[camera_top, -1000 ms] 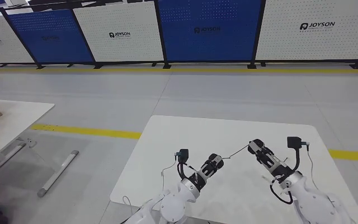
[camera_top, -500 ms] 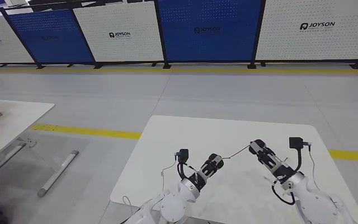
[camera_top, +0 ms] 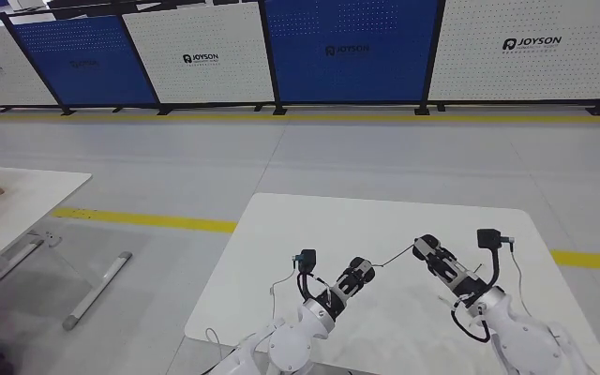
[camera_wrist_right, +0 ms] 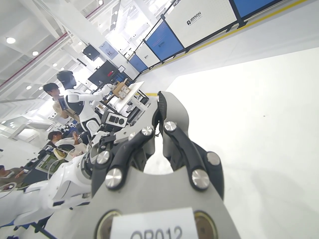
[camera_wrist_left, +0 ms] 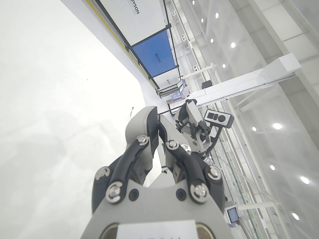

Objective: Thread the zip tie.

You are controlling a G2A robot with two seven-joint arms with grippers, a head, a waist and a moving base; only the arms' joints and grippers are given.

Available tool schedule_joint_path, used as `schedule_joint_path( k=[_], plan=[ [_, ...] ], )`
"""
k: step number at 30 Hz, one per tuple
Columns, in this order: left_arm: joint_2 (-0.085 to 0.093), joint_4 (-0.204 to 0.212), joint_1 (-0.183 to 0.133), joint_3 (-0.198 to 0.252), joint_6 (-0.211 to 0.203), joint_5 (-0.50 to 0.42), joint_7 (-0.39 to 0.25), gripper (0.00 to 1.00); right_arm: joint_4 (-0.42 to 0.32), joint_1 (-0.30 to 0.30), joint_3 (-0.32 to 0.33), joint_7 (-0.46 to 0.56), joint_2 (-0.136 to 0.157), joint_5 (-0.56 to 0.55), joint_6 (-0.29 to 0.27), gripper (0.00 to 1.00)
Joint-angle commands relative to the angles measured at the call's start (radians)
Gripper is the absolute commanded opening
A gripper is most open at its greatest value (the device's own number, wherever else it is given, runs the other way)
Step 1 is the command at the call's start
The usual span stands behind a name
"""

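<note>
We see the left gripper clenched on one end of the zip tie. In the left wrist view its two ribbed pads meet at the tips, with only a narrow wedge of space lower down between them. The right gripper is likewise clamped on the other end, and in the right wrist view its pads meet at the tips, with a wedge of space lower down between them. We cannot make out the strap itself between the pads there. From above, the zip tie reads as a thin dark line running between the two grippers with a bend near the left one, rising slightly from the left one toward the right one. It is held in the air above the white table rather than lying on it. We cannot tell which end carries the head, nor whether the tail has entered it. The two grippers face each other tip to tip, near one another over the middle of the table, with the strap spanning the gap between them.
</note>
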Motion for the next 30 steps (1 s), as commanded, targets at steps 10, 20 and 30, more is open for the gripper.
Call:
schedule_joint_path(
  k=[10, 20, 30],
  plan=[
    [0.007, 0.073, -0.010, 0.005, -0.031, 0.161, -0.061, 0.00, -0.003, -0.014, 0.033, -0.023, 0.001, 0.032, -0.015, 0.00],
    [0.008, 0.085, -0.012, 0.006, -0.035, 0.199, -0.072, 0.00, 0.000, -0.027, 0.023, -0.049, 0.000, -0.014, 0.003, 0.00],
    [0.008, 0.085, -0.012, 0.006, -0.035, 0.199, -0.072, 0.00, 0.025, -0.018, -0.020, -0.037, -0.006, -0.079, 0.032, 0.00]
  ],
)
